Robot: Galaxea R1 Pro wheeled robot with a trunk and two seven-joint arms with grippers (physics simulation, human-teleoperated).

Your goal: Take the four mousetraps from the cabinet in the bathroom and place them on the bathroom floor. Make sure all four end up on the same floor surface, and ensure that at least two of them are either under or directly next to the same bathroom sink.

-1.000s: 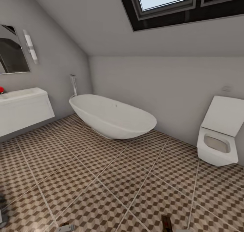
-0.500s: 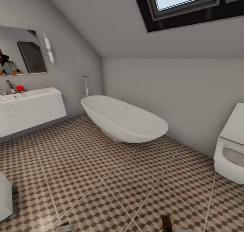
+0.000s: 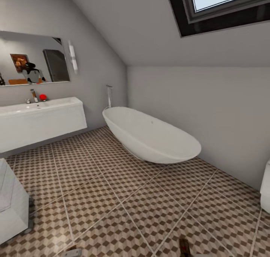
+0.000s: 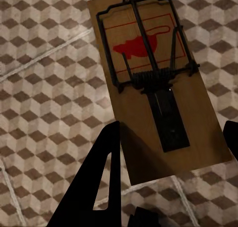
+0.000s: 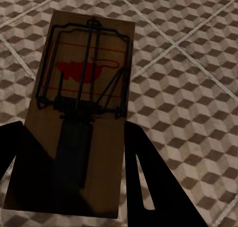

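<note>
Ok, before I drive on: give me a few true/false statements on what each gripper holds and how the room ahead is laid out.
1. The left gripper holds a mousetrap between its fingers. True.
2. The right gripper is empty. False: a second mousetrap sits between its fingers.
3. The bathtub stands to the right of the sink in the head view. True.
4. A mousetrap already lies on the bathroom floor under the sink. False: none can be made out there.
5. The mirror hangs above the bathtub. False: it hangs above the sink.
</note>
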